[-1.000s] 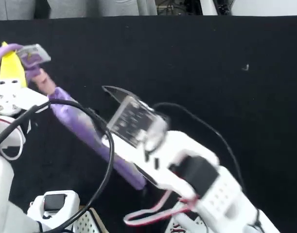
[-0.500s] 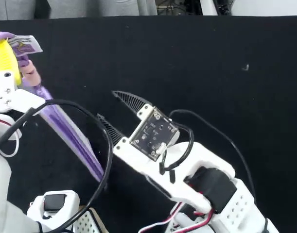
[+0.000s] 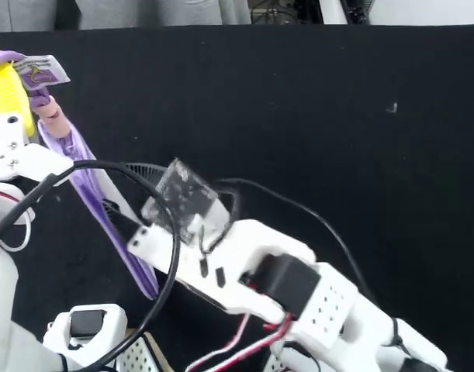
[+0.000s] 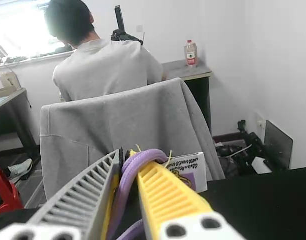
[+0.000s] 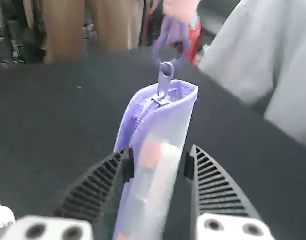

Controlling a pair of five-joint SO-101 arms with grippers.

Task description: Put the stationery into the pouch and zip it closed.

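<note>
A purple see-through pouch [image 3: 93,194] hangs slanted over the black table, its upper end at the far left. My left gripper [image 3: 15,62], with a yellow finger [image 4: 168,200], is shut on the pouch's purple loop [image 4: 140,160]; a paper tag [image 4: 185,167] hangs by it. My right gripper [image 3: 128,194] is open, one finger on each side of the pouch [image 5: 155,165] at mid-length. The zipper pull [image 5: 165,75] sits at the pouch's upper end. Pinkish items show through the clear side.
A black cable [image 3: 173,240] loops across the left arm and in front of the pouch. The left arm's white base [image 3: 85,325] stands at the front left. The black table [image 3: 361,116] stretches bare to the right and back.
The pouch now hangs steeper. The right gripper swung left from beside the pouch and now straddles it.
</note>
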